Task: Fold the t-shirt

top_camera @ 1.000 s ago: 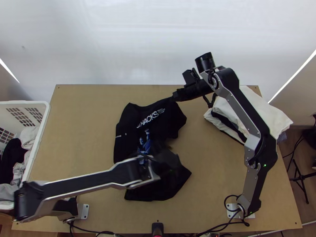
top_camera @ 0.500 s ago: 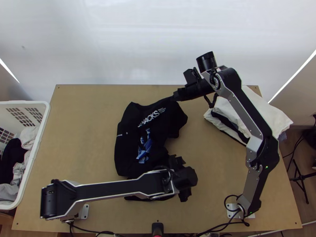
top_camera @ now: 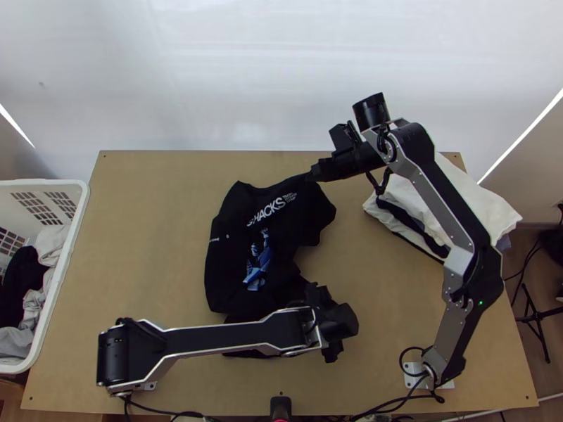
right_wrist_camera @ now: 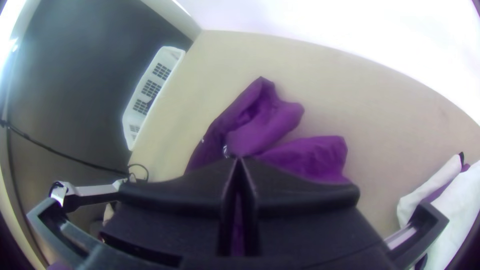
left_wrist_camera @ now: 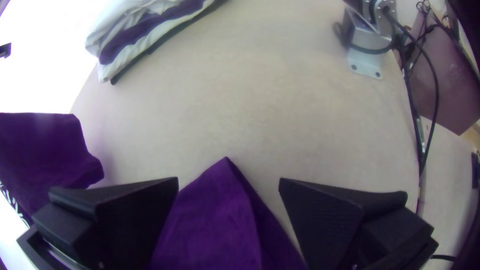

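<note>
In the top view, the black t-shirt point(top_camera: 236, 218) is lying rumpled on the table point(top_camera: 141, 232), its white lettering and blue print facing up. The right gripper point(top_camera: 312, 174) is pinching the t-shirt's far edge. The left gripper point(top_camera: 329, 321) is hanging over the near right part of the t-shirt. Left of the t-shirt, a white basket point(top_camera: 74, 232) is holding clothes point(top_camera: 17, 288); right of it, a stack of white and dark cloth point(top_camera: 475, 193) is lying well apart.

In the left wrist view, the left gripper's two fingers are standing wide apart, gripping nothing, and a pointed corner of the t-shirt is lying between them.

In the right wrist view, the right gripper's fingertips are meeting on the t-shirt, whose bunched folds are spreading out just past them.
</note>
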